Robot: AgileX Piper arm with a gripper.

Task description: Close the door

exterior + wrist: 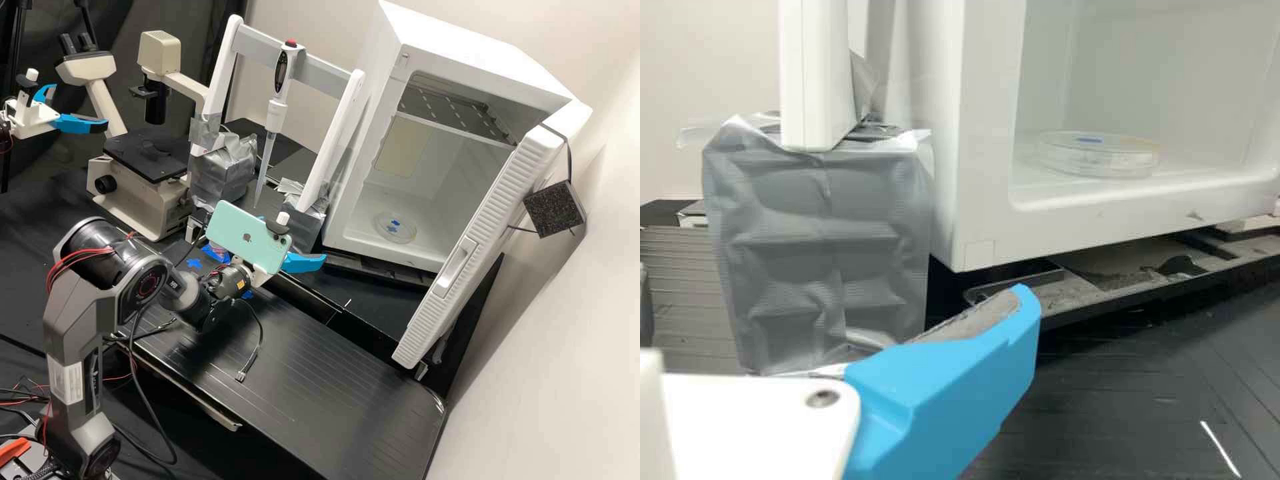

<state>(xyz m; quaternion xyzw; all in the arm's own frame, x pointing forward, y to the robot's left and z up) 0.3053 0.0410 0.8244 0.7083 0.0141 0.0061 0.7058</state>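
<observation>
In the high view, the gripper (293,238) stands open left of the white incubator (460,39), apart from its door and partly hidden behind a mounted phone. The door (490,217) hangs wide open from the incubator's right side, jutting towards the bench front, with a recessed handle (456,269) on its ribbed face. Nothing is held. The wrist view has one blue finger of the gripper (1025,300) in front of the incubator's lower front corner (978,225).
A taped white stand (230,73) holds a pipette (275,113) beside the incubator. Inside the incubator lies a round clear dish (395,227). A microscope (143,157) is at the back left. The black ridged board (320,380) spans the front. A wall rises behind the door.
</observation>
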